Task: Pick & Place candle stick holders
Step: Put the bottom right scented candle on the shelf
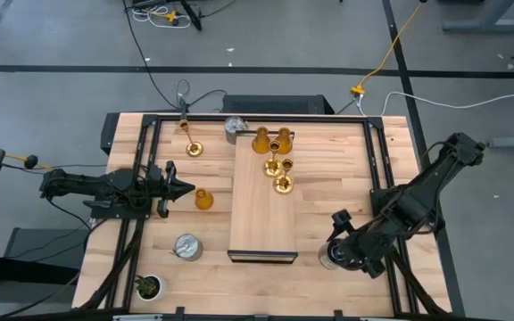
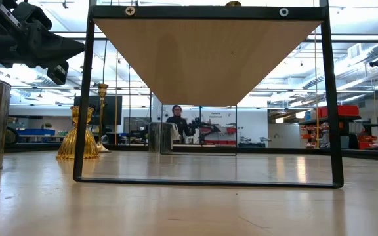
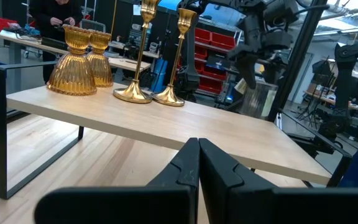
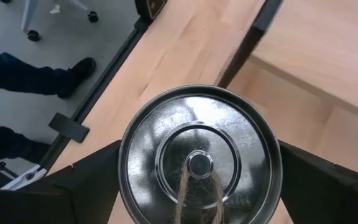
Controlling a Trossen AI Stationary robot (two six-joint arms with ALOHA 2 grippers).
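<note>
From above, I see my right gripper (image 1: 339, 254) holding up a silver holder (image 1: 329, 257) at the table's five o'clock. Its wrist view shows that holder (image 4: 201, 155) between wide-open fingers, gripped: probably stiff, slippery; held by its sides. Left gripper (image 3: 197, 163) shut, empty.

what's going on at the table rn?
Candle holder sorting onto the raised shelf. The right gripper is holding up a silver holder near the shelf's front corner, fingers closed on its sides. The left gripper is shut and empty, pointing at an amber holder on the table. Two amber and two gold holders already stand on the shelf.
</note>
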